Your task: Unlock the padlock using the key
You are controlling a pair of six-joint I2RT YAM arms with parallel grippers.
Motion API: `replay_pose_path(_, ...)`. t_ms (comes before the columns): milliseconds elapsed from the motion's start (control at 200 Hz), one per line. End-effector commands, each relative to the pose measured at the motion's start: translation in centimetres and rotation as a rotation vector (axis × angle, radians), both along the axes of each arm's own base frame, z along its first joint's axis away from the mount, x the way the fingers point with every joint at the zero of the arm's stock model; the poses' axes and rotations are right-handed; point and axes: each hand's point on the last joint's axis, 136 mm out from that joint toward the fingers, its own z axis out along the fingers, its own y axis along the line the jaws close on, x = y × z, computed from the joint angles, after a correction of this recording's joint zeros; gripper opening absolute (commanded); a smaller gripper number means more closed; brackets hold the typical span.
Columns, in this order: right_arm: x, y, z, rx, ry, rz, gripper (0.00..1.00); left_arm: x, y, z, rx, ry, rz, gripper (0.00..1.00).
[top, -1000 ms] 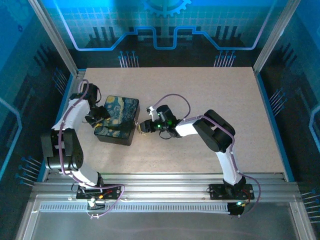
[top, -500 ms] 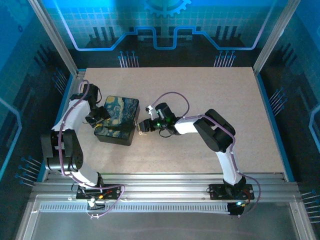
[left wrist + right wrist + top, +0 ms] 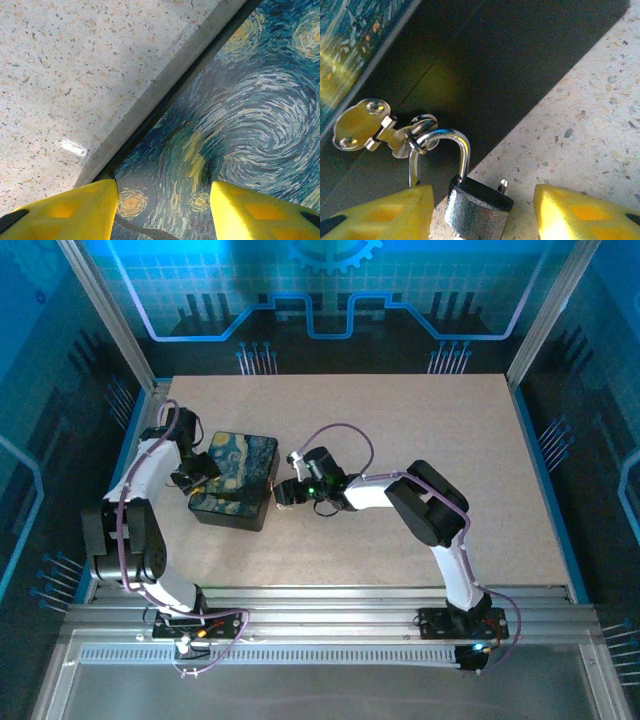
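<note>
The padlock (image 3: 476, 212), dark-bodied, hangs by its silvery shackle (image 3: 454, 142) from the ring of a metal hasp (image 3: 362, 125) on the dark side of the painted box (image 3: 235, 478). One shackle leg enters the body; the other runs down outside it on the left. A short silvery stub (image 3: 503, 186) pokes up behind the body's right corner; I cannot tell whether it is the key. My right gripper (image 3: 482, 220) is open around the padlock, its right finger (image 3: 585, 215) well apart from it. My left gripper (image 3: 164, 210) stands open over the box's swirled lid (image 3: 240, 125).
The box sits at the left of the speckled table (image 3: 420, 420), its left edge near the table's rim. My left arm (image 3: 150, 465) reaches it from the left, my right arm (image 3: 400, 490) from the right. Bare table lies behind and right of the right arm.
My right gripper has slid a little left toward the box's side and its jaws have spread wider. The left arm and the box have stayed still.
</note>
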Motion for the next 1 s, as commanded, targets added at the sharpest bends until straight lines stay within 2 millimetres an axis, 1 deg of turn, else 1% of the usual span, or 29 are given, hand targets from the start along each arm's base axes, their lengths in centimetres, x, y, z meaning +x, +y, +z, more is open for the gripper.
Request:
replay_pose_path(0,-4.1,-1.2,-6.8,-0.172,0.167,0.002,0.53,-2.4,-0.9,-0.9,-0.035,0.086,-0.005,0.53)
replay_pose_path(55,-4.2,-1.1,-7.1,-0.184,0.172,-0.002,0.52,-2.5,-1.1,-1.0,-0.042,0.086,-0.006,0.53)
replay_pose_path(175,-4.2,-1.1,-7.3,-0.239,0.151,-0.035,0.52,-2.6,-1.3,-0.9,-0.055,0.086,-0.009,0.53)
replay_pose_path(245,-4.5,-1.2,-7.6,-0.272,0.157,-0.049,0.56,-2.5,-1.4,-0.8,-0.062,0.083,-0.010,0.53)
replay_pose_path(285,-4.8,-1.0,-7.5,-0.265,0.156,-0.047,0.58,-2.4,-1.5,-0.6,-0.066,0.078,-0.013,0.53)
replay_pose_path(350,-5.3,-0.7,-7.3,-0.247,0.145,-0.035,0.60,-2.4,-1.5,-0.6,-0.068,0.078,-0.015,0.53)
replay_pose_path(400,-5.5,-0.7,-7.4,-0.254,0.135,-0.036,0.59,-2.3,-1.6,-0.6,-0.072,0.078,-0.017,0.52)
replay_pose_path(510,-5.4,-0.8,-7.9,-0.255,0.142,-0.051,0.50,-2.2,-1.6,-0.6,-0.076,0.079,-0.021,0.52)
replay_pose_path(630,-5.4,-0.6,-8.0,-0.206,0.166,-0.057,0.41,-2.2,-1.4,-0.6,-0.062,0.079,-0.024,0.52)
replay_pose_path(695,-5.6,-0.7,-8.2,-0.180,0.199,-0.060,0.33,-2.3,-1.4,-0.7,-0.059,0.083,-0.023,0.52)
replay_pose_path(710,-5.5,-0.5,-7.9,-0.157,0.191,-0.062,0.31,-2.3,-1.4,-0.7,-0.058,0.083,-0.024,0.52)
replay_pose_path(840,-5.6,-0.4,-7.4,-0.058,0.228,-0.075,0.19,-2.2,-1.3,-0.8,-0.057,0.084,-0.024,0.52)
replay_pose_path(895,-5.7,-0.3,-7.1,-0.037,0.233,-0.074,0.15,-2.3,-1.3,-0.9,-0.057,0.087,-0.021,0.52)
replay_pose_path(990,-5.5,-0.1,-6.1,-0.007,0.216,-0.062,0.09,-2.3,-1.3,-1.1,-0.056,0.091,-0.026,0.52)
